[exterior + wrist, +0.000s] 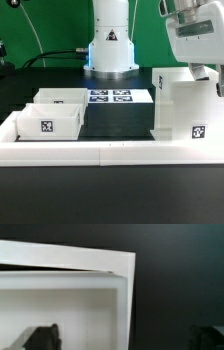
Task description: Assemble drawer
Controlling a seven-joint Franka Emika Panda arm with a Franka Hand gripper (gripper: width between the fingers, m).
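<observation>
The tall white boxy casing [185, 108] stands upright at the exterior view's right, with a tag low on its side. Two small open-top white trays sit at the exterior view's left: the near tray [48, 120] shows a tag on its front, the far tray [62, 97] is right behind it. My gripper [207, 78] is down at the casing's top, at its right side. In the wrist view the gripper [125, 339] is open, with one dark finger [40, 339] over the white casing [70, 286] and the other over the black table, so the casing's wall edge lies between them.
The marker board [110, 97] lies flat between the trays and the casing, in front of the robot base [110, 50]. A long low white border rail [110, 152] runs along the front, with black table [110, 195] before it.
</observation>
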